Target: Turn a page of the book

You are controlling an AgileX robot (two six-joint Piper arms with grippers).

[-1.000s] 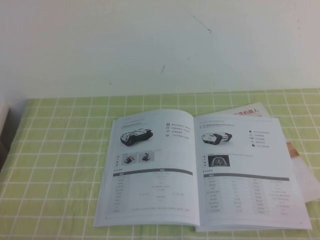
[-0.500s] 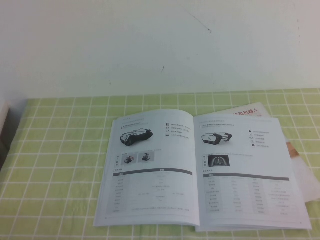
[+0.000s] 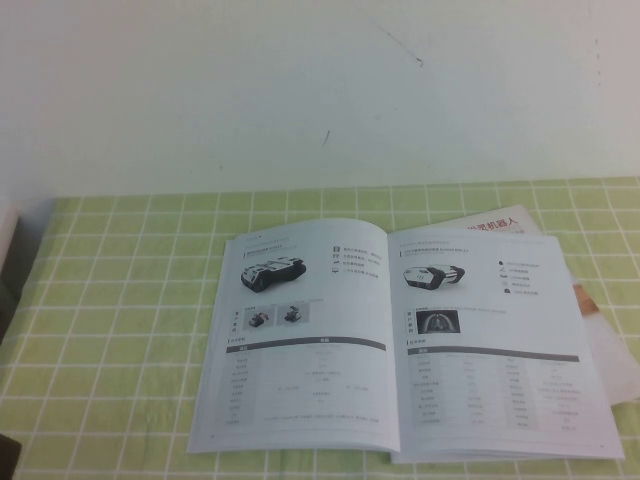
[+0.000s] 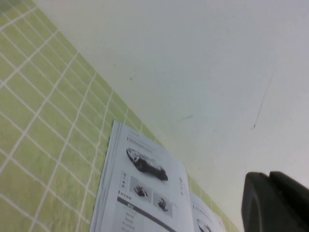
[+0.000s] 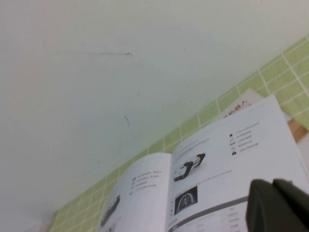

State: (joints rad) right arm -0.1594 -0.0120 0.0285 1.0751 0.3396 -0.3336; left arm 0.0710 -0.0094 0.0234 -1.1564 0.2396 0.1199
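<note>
The book (image 3: 300, 340) lies open and flat on the green checked tablecloth (image 3: 110, 330), right of the table's middle. Its right-hand page (image 3: 490, 340) carries a tracked robot photo, a semicircular picture, a dark grey bar and a table. Only a bit of my left gripper shows in the high view. My left gripper (image 4: 269, 176) hangs above the table on the book's (image 4: 140, 193) left side, its dark fingers (image 4: 256, 208) pressed together and holding nothing. My right gripper (image 5: 273, 183) hovers in front of the book, shut and empty, apart from the paper.
A second booklet with red lettering (image 3: 495, 222) sticks out from under the book at the back right. More of it, with an orange-brown patch (image 3: 590, 305), lies at the right. A white wall (image 3: 320, 90) rises right behind the table. A dark object (image 3: 5, 280) stands at the left edge.
A dark shape has come into the high view's bottom left corner. The book and its pages have not moved.
</note>
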